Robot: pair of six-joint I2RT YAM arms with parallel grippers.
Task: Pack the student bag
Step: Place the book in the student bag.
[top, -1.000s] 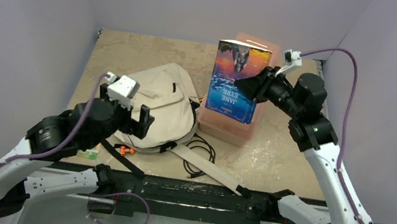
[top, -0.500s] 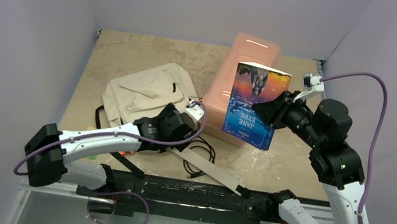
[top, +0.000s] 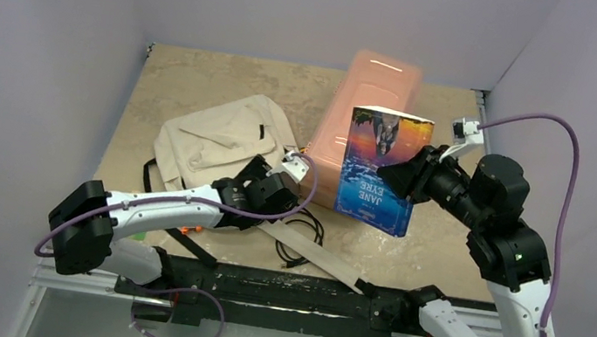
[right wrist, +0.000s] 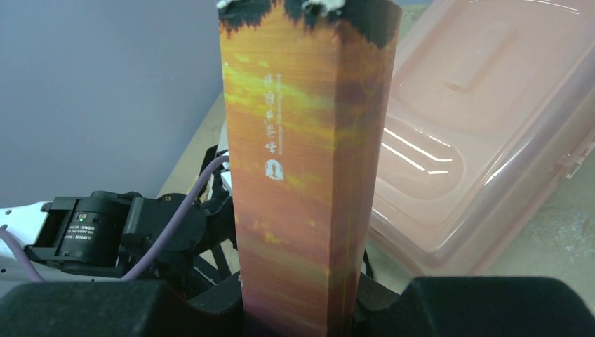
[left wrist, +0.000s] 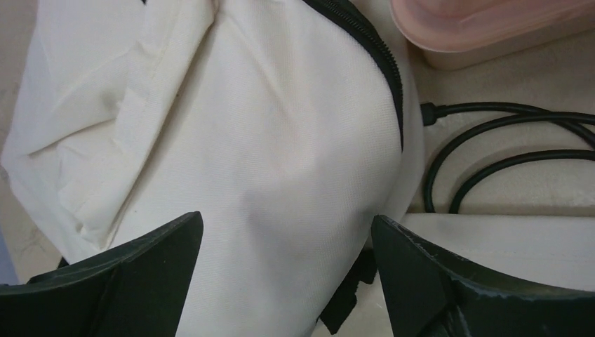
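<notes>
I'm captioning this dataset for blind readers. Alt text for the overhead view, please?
The right gripper holds a Jane Eyre paperback up off the table, title upside down, near a pink plastic box. The left gripper hangs low over a cream backpack beside a black cable.

Soft, even light falls from above, and shadows are faint everywhere. Under my spread left pincer (left wrist: 286, 216) the bag (left wrist: 266, 126) is bright, almost washed out, with gentle grey shading in its folds. My own fingers (left wrist: 126, 274) are near-black and slightly soft at the lower edge. Clamped in my right pincer (right wrist: 298, 312), the book (right wrist: 302, 175) is sharp and warm-toned, though white specks blow out at its far end. Beyond it to the right, glare streaks cross the box (right wrist: 463, 161) lid. From overhead, the box's far end looks smeared.
</notes>
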